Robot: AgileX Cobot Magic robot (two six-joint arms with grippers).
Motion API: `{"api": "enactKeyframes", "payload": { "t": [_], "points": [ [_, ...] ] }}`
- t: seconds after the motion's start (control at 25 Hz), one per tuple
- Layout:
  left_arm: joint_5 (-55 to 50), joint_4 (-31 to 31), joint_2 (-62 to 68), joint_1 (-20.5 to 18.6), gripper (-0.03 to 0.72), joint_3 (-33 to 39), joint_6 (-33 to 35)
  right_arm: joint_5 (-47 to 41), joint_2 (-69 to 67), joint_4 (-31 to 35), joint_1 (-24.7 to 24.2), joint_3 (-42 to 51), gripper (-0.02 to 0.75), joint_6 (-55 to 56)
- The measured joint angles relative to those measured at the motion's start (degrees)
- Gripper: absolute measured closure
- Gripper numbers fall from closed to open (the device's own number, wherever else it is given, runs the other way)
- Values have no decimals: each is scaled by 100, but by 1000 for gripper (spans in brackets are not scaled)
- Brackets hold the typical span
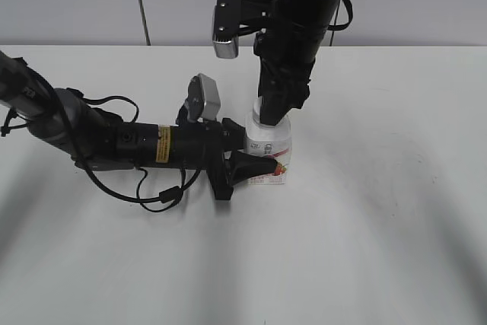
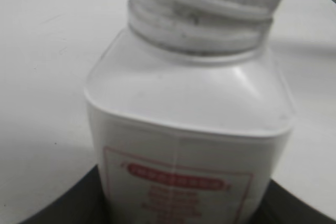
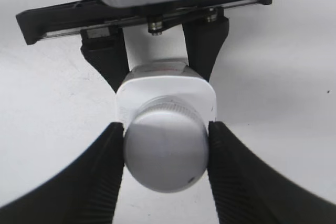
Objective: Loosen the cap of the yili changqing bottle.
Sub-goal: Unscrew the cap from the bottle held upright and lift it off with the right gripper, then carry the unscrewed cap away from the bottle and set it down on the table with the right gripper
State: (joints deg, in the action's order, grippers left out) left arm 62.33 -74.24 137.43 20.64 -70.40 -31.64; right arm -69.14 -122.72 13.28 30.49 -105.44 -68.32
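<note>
Right wrist view looks straight down on the cap (image 3: 165,153), and the right gripper (image 3: 166,150) squeezes it from 9 and 3 o'clock. Under the cap stands the yili changqing bottle (image 3: 167,85), upright on the white table (image 1: 380,226). At its 12 o'clock side, the left gripper (image 3: 157,61) hugs the bottle's body. Seen from outside, the left gripper comes in from 9 o'clock, low and flat.
</note>
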Motion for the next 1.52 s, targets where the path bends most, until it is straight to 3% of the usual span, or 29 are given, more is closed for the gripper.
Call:
{"api": "enactKeyframes", "payload": {
  "t": [0.64, 1.16, 1.32, 1.52],
  "points": [
    [0, -43, 0, 0, 330, -6, -5, -69, 257, -84, 0, -124, 351, 325],
    [0, -53, 0, -5, 330, -6, -5, -74, 503, -1266, -97, -124, 351, 3503],
    [-5, -53, 0, -5, 330, -6, -5, -74, 653, -887, -425, -119, 351, 4004],
    [-6, -64, 0, -5, 330, -6, -5, -55, 696, -93, -1497, 117, 352, 4605]
  ]
}}
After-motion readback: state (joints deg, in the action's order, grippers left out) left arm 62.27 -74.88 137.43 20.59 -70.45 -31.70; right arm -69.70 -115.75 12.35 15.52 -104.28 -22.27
